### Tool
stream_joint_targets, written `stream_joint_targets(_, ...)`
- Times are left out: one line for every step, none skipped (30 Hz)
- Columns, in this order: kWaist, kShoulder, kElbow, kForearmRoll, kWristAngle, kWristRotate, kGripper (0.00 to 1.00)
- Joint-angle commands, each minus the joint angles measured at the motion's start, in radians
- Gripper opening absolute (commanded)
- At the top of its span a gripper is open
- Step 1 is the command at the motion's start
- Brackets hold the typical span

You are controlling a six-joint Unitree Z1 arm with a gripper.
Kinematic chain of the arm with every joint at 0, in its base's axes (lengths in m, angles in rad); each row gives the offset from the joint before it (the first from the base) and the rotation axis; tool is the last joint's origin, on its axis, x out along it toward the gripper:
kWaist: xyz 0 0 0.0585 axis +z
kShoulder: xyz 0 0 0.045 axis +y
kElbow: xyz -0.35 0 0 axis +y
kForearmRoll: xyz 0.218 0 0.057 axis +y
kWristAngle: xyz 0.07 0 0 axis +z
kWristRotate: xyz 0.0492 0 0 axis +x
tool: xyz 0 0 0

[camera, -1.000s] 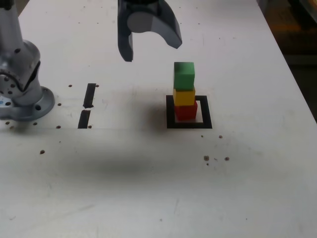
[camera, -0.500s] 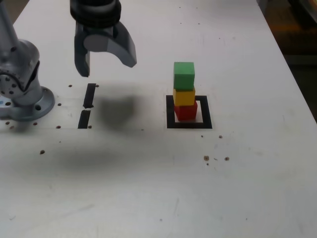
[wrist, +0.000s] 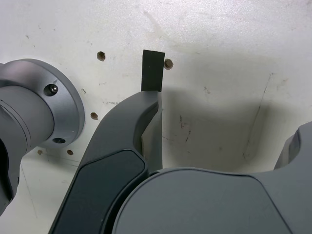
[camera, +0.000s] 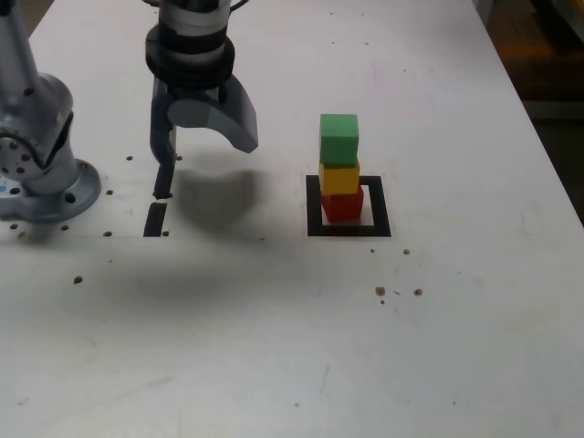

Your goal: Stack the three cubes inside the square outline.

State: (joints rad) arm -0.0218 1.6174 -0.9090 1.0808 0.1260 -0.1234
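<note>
Since the earlier frames the gripper has travelled from above the stack toward the exterior view's left and descended; it now hangs over the two black tape strips, beside the arm's base. Its fingers are spread wide and hold nothing. Well apart, toward the exterior view's right, the green cube sits on the yellow cube, which sits on the red cube, inside the square outline on the white table.
</note>
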Motion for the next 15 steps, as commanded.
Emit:
stream_joint_targets(-0.002, -0.001, -0.007, 0.001, 0.004, 0.002, 0.94)
stream_joint_targets(-0.001, -0.001, -0.009, 0.002, 0.005, 0.004, 0.94)
stream_joint_targets(0.000, 0.000, -0.010, 0.003, 0.007, 0.007, 0.94)
stream_joint_targets(0.001, 0.001, -0.012, 0.003, 0.008, 0.009, 0.94)
stream_joint_targets(0.003, 0.003, -0.013, 0.003, 0.009, 0.012, 0.94)
stream_joint_targets(0.004, 0.006, -0.014, 0.001, 0.011, 0.014, 0.94)
stream_joint_targets(0.006, 0.010, -0.015, -0.002, 0.012, 0.017, 0.94)
stream_joint_targets(0.006, 0.013, -0.016, -0.005, 0.012, 0.018, 0.94)
stream_joint_targets(0.006, 0.017, -0.017, -0.009, 0.012, 0.019, 0.94)
stream_joint_targets(0.006, 0.021, -0.018, -0.013, 0.012, 0.020, 0.94)
stream_joint_targets(0.006, 0.026, -0.018, -0.017, 0.011, 0.022, 0.94)
stream_joint_targets(0.006, 0.032, -0.019, -0.022, 0.011, 0.023, 0.94)
stream_joint_targets(0.006, 0.039, -0.019, -0.028, 0.009, 0.025, 0.94)
stream_joint_targets(0.006, 0.046, -0.019, -0.033, 0.008, 0.027, 0.94)
stream_joint_targets(0.006, 0.053, -0.020, -0.039, 0.006, 0.030, 0.94)
